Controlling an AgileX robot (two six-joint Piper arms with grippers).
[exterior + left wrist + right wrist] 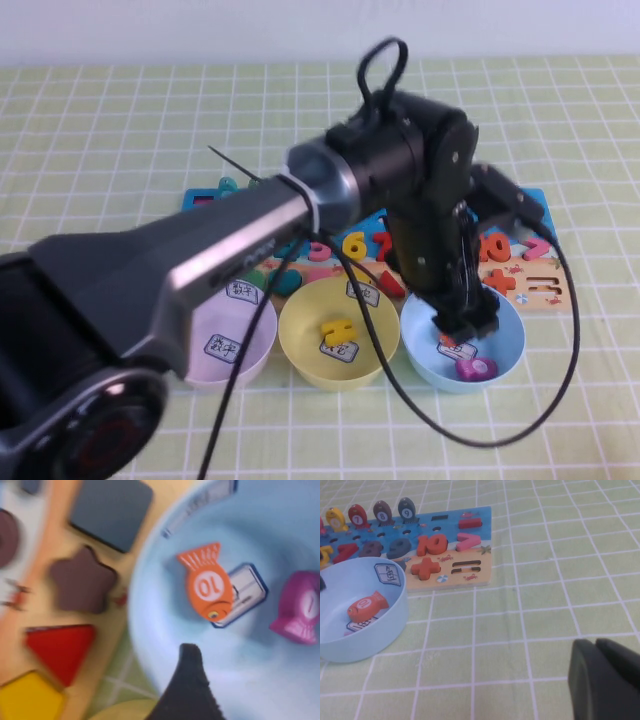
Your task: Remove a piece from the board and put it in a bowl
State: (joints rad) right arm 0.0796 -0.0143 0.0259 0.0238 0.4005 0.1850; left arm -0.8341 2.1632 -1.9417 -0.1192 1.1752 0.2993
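Three bowls in a row on the worktop: pink, yellow, blue bowl. Left claw, open, hangs over the blue one, which holds two fish: orange token and purple piece. The board lies at 12 o'clock. Right claw: shut on nothing.

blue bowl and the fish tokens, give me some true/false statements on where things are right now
1. The magenta-purple fish token lies inside the light blue round plastic bowl. True.
2. The orange fish token sits in the yellow bowl. False: it lies in the light blue bowl, partly on the white label at its bottom.
3. The left gripper hangs over the light blue bowl, holding nothing. True.
4. The yellow round bowl is empty. False: a yellow piece lies in it.
5. The right gripper is clamped on the puzzle board. False: it is over bare tablecloth, away from the blue and tan puzzle board.
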